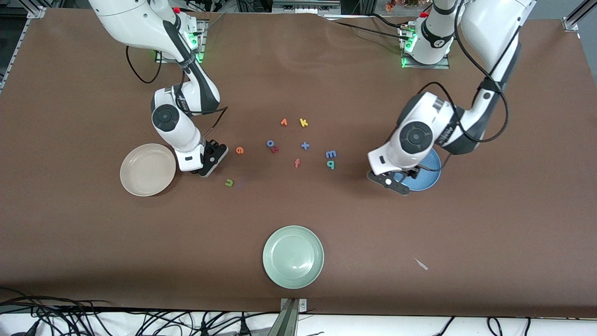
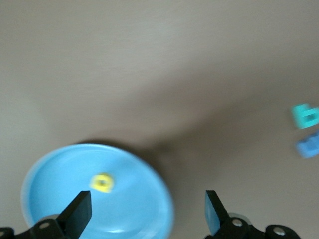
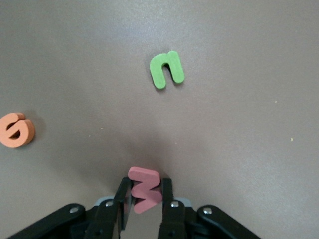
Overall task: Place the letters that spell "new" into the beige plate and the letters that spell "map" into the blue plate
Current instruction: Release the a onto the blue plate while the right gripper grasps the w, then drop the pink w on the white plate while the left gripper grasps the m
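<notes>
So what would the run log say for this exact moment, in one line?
right gripper: shut on pink w, beside beige plate | left gripper: open over blue plate, yellow a in it

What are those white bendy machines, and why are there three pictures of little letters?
They are two robot arms sorting foam letters. One picture looks down from a high camera; the other two come from cameras on the arms' wrists. The right gripper, between the beige plate and the orange "e", pinches the pink "w". The green "n" lies near it on the brown table. The left gripper is open over the blue plate, where the yellow "a" lies. More letters and a green plate wait.
</notes>
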Motion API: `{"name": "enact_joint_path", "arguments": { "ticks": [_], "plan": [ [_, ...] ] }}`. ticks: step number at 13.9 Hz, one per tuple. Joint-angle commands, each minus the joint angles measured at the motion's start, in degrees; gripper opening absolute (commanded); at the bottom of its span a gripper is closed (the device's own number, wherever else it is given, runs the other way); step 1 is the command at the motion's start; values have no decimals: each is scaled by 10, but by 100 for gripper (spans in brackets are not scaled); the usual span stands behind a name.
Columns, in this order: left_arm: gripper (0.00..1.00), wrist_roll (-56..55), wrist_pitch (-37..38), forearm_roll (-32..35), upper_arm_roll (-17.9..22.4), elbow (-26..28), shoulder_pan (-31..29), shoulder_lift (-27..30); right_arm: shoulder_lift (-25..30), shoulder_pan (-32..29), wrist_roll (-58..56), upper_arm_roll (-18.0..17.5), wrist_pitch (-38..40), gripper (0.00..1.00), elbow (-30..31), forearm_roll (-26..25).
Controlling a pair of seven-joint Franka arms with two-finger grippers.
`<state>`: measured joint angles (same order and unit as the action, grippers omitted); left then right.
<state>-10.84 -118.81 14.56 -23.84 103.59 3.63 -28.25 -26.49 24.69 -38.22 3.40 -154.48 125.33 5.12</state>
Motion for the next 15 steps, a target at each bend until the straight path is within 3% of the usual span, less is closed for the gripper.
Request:
{"name": "enact_joint_path", "arguments": {
  "ticks": [1,3,8,11,15],
  "plan": [
    [100,-125,-2,-15,-23,-2,33,-13,-8,-3,20,-5,15,9,-2,9],
    [100,-232,-25,-23,-23,-24,83,-44,-3,-4,30,-3,78,9,-37,9],
    [100,-335,-118,-15,-23,-26,121,-109,9,-8,106,32,312,9,-158,9],
    [100,-342,-128,1,-18,-24,130,-123,9,-9,105,88,376,11,-195,9],
    [97,-342,-131,8,-10,-24,128,-130,0,-53,115,113,398,16,-207,9]
  ]
}}
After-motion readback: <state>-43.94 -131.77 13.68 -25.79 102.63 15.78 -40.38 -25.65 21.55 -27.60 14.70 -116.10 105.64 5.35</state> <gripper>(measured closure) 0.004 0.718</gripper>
